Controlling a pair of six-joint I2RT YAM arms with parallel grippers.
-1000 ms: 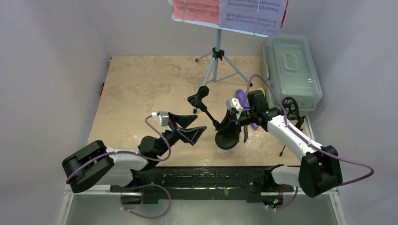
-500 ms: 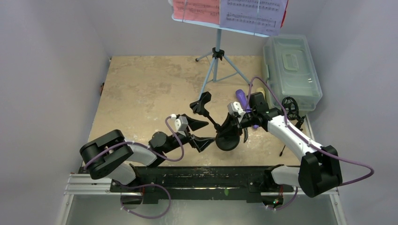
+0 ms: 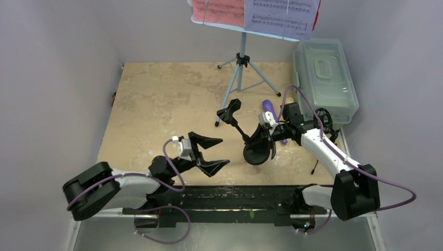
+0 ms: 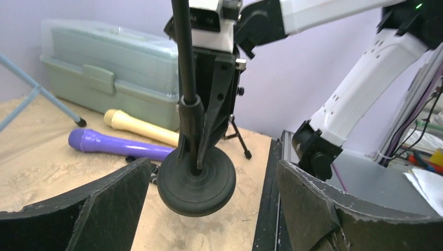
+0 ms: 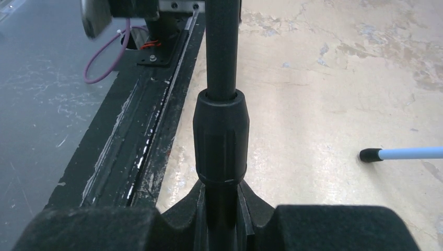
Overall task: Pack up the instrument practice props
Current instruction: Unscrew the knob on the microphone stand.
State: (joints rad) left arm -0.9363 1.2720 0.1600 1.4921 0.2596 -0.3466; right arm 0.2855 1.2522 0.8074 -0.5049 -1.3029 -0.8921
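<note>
My right gripper [image 3: 263,137] is shut on the black round-base pole [image 3: 245,137] just above its disc base [image 4: 197,180] and holds it tilted, base off the table; the pole's collar [image 5: 221,137] fills the right wrist view. My left gripper [image 3: 209,151] is open and empty, left of the base, its fingers [image 4: 104,206] to either side of it at a distance. The purple microphone [image 4: 117,145] and the cream microphone [image 4: 140,128] lie behind the base. The light-blue music desk [image 3: 243,63] stands at the back with a red page [image 3: 217,10] and a light purple page [image 3: 282,15].
The translucent grey-green plastic box [image 3: 325,78] sits closed at the right back, also in the left wrist view [image 4: 109,73]. A small black mic tripod [image 3: 323,125] stands by its front edge. A black rail [image 3: 224,196] runs along the table's near edge.
My left gripper has pulled back toward the near left, away from the pole's base, still open. My right gripper has moved a little back and right with the pole, whose clip end has swung backward.
</note>
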